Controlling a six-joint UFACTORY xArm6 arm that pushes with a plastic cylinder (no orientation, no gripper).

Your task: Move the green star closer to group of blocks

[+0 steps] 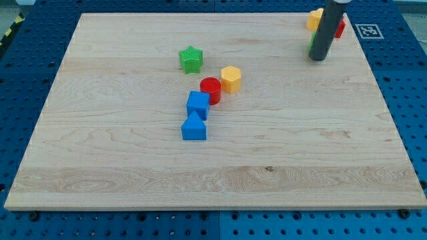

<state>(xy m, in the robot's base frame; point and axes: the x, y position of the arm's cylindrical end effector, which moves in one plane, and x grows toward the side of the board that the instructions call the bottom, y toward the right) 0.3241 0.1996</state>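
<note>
The green star [191,59] lies on the wooden board [120,147], left of the view's centre and towards the top. Just below and to its right sits a group: a yellow hexagon [231,79], a red cylinder [211,89], a blue cube [197,105] and a blue block with a peaked top [194,127]. The star stands apart from them by a small gap. My tip [318,57] is far to the view's right, near the top edge, well away from the star.
Behind the rod at the view's top right lie a yellow block [315,19], a red block [339,27] and a sliver of a green block [311,45], partly hidden. A black-and-white marker [368,31] sits off the board's top right corner.
</note>
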